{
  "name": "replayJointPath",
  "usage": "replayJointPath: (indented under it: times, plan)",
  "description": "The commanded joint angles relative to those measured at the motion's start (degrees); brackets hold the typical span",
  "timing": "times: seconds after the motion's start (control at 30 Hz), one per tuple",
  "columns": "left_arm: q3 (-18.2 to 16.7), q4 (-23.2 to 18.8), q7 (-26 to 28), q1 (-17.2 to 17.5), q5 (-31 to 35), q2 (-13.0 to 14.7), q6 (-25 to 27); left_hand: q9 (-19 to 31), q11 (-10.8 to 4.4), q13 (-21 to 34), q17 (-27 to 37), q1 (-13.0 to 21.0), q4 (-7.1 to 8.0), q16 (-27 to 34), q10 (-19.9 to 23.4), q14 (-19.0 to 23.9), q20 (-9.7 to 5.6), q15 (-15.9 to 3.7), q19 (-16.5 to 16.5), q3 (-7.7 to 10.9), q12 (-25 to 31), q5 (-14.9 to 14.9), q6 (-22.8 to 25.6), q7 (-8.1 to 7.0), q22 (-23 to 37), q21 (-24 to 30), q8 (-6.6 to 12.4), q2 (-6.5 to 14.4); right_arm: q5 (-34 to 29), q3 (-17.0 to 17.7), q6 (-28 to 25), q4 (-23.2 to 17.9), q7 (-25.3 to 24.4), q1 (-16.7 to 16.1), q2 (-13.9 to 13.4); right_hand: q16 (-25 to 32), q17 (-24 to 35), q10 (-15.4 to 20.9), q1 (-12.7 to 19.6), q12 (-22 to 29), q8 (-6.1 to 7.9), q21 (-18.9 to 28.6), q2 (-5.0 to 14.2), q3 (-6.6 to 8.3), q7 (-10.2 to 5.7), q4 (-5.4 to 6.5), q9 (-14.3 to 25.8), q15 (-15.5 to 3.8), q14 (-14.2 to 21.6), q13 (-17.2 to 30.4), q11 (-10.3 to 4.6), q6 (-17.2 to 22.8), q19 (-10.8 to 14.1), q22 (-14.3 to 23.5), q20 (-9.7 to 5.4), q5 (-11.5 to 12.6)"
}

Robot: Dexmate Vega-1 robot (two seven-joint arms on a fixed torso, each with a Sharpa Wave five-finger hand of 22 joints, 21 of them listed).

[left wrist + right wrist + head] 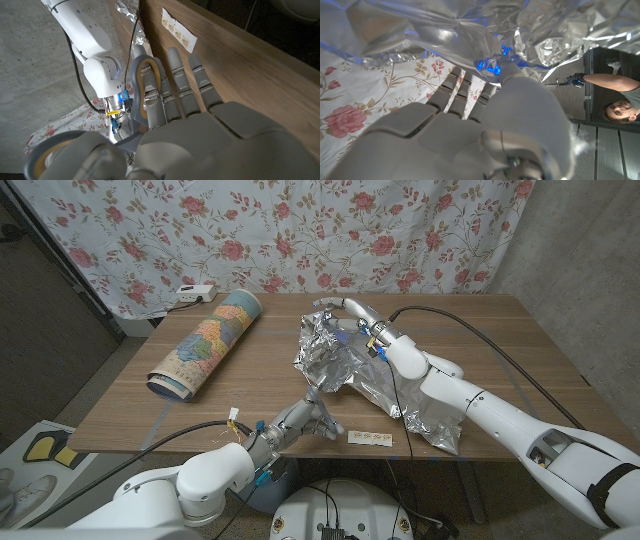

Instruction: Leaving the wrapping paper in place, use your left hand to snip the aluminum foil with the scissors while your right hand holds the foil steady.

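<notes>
Left hand with scissors at the near edge, right hand on the raised foil.

Head view: the crumpled foil point(345, 365) lies right of the table's point(480, 340) middle, one end lifted at the far side, where the right hand point(352, 313) curls its fingers over the top and holds it. The left hand point(300, 418) grips the scissors point(318, 398) at the near edge, blades pointing up to the foil's near left corner. The rolled wrapping paper point(208, 340) lies well apart on the left.
Left wrist view: the left hand point(200, 135) has its fingers through the scissors' handle loop point(142, 90), closed around it.
Right wrist view: the right hand point(470, 125) reaches its fingertips point(452, 80) against the foil point(470, 30); a person point(615, 100) stands behind.
</notes>
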Motion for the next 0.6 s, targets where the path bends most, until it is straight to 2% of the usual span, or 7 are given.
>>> replayJointPath:
  times: [0.03, 0.6]
  plan:
    - [2.6, 0.7, -1.6, -3.3, -0.8, 0.2, -0.2, 0.1, 2.70, 0.5, -0.1, -0.2, -0.31, 0.3, 4.2, -0.1, -0.29, -0.18, -0.1, -0.17, 3.4, 0.6, -3.3, 3.86, 0.2, -0.3, -0.10, -0.2, 0.8, 0.1, 0.3, -0.4, 1.1, 0.0, -0.3, 0.1, 0.4, 0.1, 0.8, 0.7, -0.17, -0.1, -0.20, 0.10, -0.16, 0.21, 0.2, -11.00, 0.3, 0.2, -0.13, 0.5, 0.1, 0.1, -0.04, 0.1]
    - [4.8, 1.4, -1.3, -5.3, -1.4, 0.4, -0.3, 0.4, 2.92, 0.6, -0.1, 0.0, -0.28, 0.5, 4.3, -0.2, -0.22, -0.09, 0.0, -0.15, 3.4, 0.5, -3.1, 3.90, 0.2, -0.3, -0.40, -0.2, 2.1, 0.2, 1.6, 0.6, 2.3, 0.0, -0.2, 0.0, 0.8, 0.1, 0.9, 0.8, -0.26, -0.1, -0.24, 0.10, -0.17, 0.21, 0.3, -11.00, 0.3, -0.2, -0.14, 0.6, 0.3, 0.1, -0.03, 0.1]
